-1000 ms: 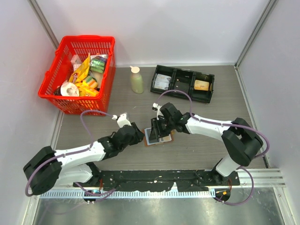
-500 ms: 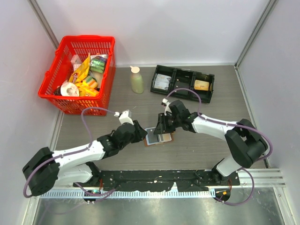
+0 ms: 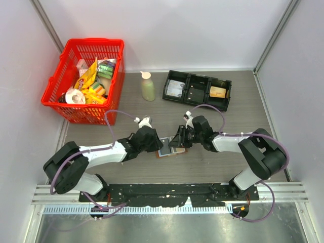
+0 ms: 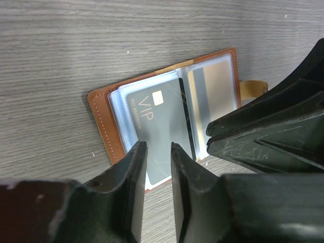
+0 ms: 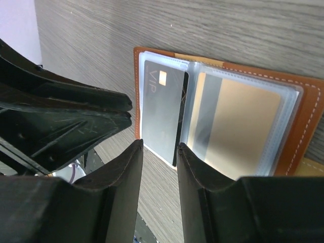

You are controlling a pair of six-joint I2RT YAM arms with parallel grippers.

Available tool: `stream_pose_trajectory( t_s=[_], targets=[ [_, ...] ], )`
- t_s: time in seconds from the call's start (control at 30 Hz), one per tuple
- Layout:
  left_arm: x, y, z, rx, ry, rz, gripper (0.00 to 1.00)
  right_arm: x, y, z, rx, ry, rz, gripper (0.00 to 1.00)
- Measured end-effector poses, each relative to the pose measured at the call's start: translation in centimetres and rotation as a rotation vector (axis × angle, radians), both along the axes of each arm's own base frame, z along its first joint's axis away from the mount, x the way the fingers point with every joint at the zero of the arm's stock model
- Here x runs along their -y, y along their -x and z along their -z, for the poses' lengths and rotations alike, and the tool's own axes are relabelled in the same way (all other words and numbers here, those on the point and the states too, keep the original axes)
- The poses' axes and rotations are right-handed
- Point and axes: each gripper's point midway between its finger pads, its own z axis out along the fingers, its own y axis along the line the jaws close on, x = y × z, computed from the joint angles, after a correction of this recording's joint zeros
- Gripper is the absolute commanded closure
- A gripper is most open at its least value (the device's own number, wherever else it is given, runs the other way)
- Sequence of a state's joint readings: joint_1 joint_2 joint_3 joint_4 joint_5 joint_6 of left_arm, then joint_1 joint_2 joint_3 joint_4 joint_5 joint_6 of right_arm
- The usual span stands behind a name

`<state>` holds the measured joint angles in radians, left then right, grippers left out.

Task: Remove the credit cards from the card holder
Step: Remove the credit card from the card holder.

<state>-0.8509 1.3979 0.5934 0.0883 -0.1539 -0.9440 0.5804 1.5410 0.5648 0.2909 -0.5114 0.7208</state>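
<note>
Left gripper (image 4: pixel 157 147): jaws are standing a narrow slot apart, gripping nothing. It is hovering over the near edge of the grey card (image 4: pixel 152 121), which is showing through the slot.

Right gripper (image 5: pixel 159 147): likewise a little open and empty, pointing at the same card edge from the other side. The two grippers are sitting nearly nose to nose.

The grey card is sitting in the left clear sleeve (image 4: pixel 119 109) of the holder (image 4: pixel 101 121), and its near edge seems to be poking just past the sleeve. The tan card (image 5: pixel 243 126) is lying fully inside the right sleeve. The holder is lying open and flat on the bench (image 4: pixel 61 40), between the arms.

Our reading: we are setting up the first pull, on the grey card.
- One gripper should be pinning the holder, best on the brown border or the tan-card half, off the grey card.
- The other should be pinching only the exposed card edge, no sleeve film.
- We are favouring a pull along the sleeve, low and flat.

Risks we are watching: both grippers crowding one edge, and the light holder sliding or folding shut.
</note>
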Motion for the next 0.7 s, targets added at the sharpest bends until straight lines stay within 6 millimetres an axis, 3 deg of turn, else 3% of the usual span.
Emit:
stream_pose_trajectory(
  t_s=[0.3,0.7],
  targets=[
    [-0.3,0.5,2.2,-0.057,-0.036,0.007,0.84,-0.7,-0.6,1.2,0.004,-0.053,0.016,0.64],
    [-0.3,0.8,2.6,-0.094,-0.014,-0.022,0.89,-1.0,0.1,1.9,-0.008,-0.161,0.033,0.70]
  ],
)
